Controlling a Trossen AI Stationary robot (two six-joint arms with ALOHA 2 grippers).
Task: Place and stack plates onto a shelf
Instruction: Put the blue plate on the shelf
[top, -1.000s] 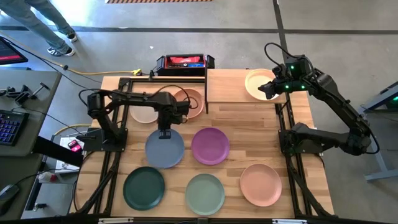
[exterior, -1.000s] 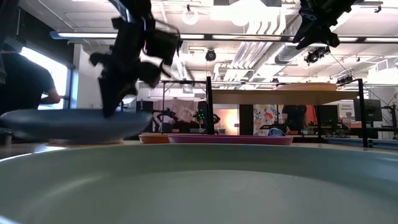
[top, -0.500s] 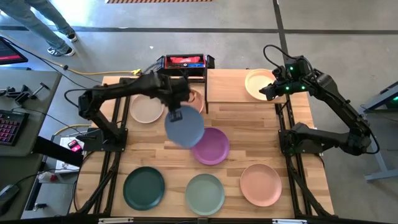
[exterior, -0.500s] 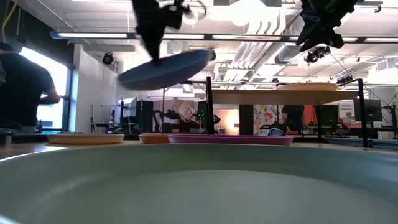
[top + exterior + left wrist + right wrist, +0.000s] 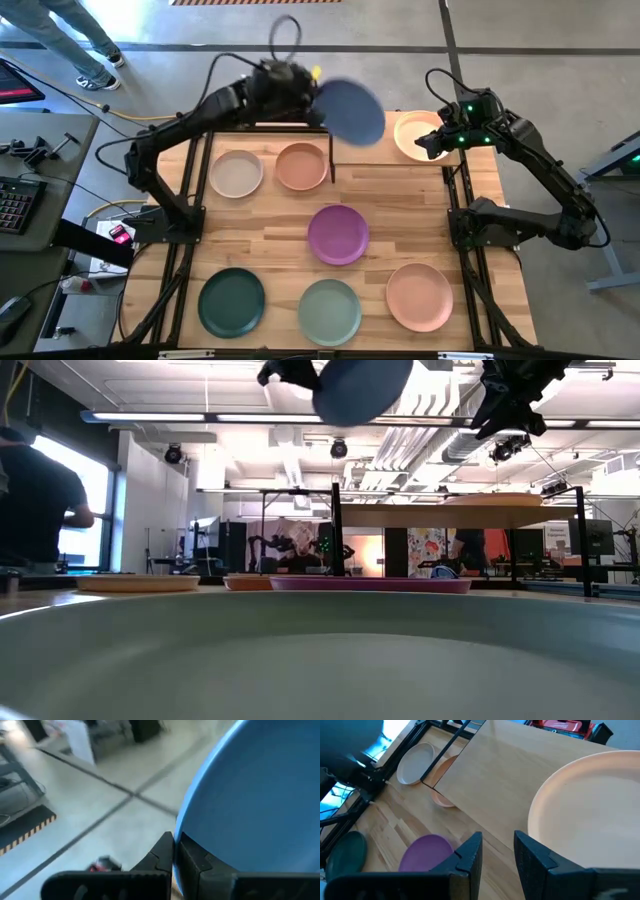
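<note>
1. Wooden table (image 5: 400, 215), seen from above, w/ two dark arms. Six plates lie flat on it, all below and nearer the camera than the left gripper: pale pink plate (image 5: 236, 173), orange-tan plate (image 5: 302, 166), purple plate (image 5: 338, 234), dark green plate (image 5: 231, 303), sage green plate (image 5: 329, 311), salmon plate (image 5: 419, 296).
2. Shelf (image 5: 368, 141): raised light-wood platform on black posts, just below the left gripper and beside the right one. Its left half looks bare, prob. the drop spot.
3. Blue plate (image 5: 352, 111): high in the air over the shelf's left part, tilted, apparently because it hangs from a single pinch on its rim.
4. Cream plate (image 5: 418, 135): flat on the shelf's right half, right under the right gripper; prob. the base for a stack.
5. Left gripper (image 5: 174, 854): clamped tight on the blue plate's rim, one finger each side of the edge.
6. Right gripper (image 5: 497, 851): hovers just above the cream plate's near edge, fingers apart, holding nothing.
</note>
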